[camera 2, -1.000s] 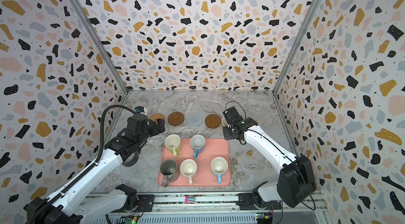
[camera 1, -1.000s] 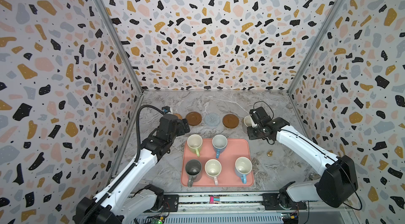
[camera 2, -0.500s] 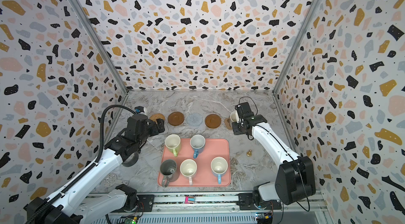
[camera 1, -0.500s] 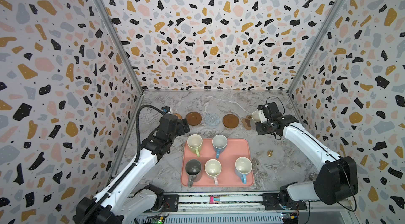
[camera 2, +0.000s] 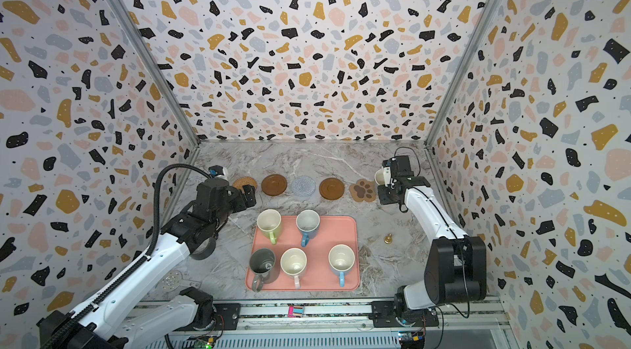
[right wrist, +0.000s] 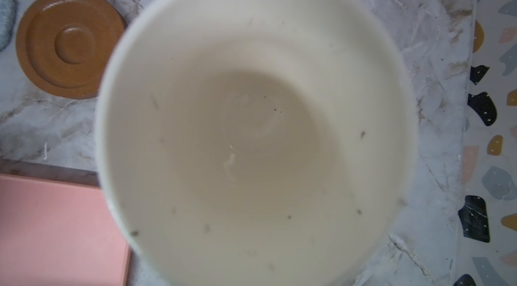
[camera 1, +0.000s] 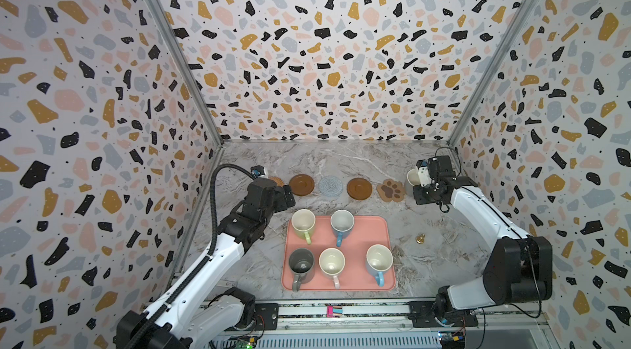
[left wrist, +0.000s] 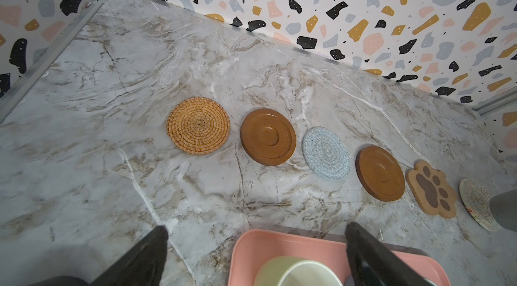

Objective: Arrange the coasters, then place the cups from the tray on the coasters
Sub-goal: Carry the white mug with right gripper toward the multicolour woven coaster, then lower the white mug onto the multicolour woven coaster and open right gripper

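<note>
left gripper point(left wrist: 256, 227), jaws spread wide; right gripper point(camera 1: 420, 178), jaws pinched tight, arm outstretched far right

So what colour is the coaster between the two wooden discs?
Pale blue-grey: a woven coaster, shown best in the left wrist view.

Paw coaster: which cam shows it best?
Left wrist view: the paw coaster is close, whole and sharp, with its dark pads clear. In both top views it is whole but small. The right wrist view misses it; the mug fills that frame.
</note>
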`<state>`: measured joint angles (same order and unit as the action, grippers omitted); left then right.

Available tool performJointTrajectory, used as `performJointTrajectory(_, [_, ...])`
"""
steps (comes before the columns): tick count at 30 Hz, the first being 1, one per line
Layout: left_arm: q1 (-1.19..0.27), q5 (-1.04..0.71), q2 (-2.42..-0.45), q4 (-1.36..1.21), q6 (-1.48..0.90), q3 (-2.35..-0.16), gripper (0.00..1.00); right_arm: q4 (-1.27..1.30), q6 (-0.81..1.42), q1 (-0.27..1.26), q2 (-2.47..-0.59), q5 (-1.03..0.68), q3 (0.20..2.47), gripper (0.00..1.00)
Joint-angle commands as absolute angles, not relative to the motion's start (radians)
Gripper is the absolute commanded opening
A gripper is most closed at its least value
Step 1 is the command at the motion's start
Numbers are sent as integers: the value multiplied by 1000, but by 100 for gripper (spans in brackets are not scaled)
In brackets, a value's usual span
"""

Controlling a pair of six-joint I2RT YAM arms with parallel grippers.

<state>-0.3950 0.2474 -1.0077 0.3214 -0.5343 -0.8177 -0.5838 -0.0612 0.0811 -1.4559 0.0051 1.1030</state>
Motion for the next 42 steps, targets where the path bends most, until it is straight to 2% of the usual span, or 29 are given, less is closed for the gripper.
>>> performJointTrajectory(1, [-399,263,-987,319,-512,-824,100,-525,-122,48,-1454,-12,1162,8])
performJointTrajectory(17, [-400,258,-959,330,-512,-804,99,-490,-192,-108,-1542,-69,1212,8])
performJointTrajectory(42, [-399,236,-957,311,-505,-795,99,-523,-281,-135,-1665,-76,1282,8])
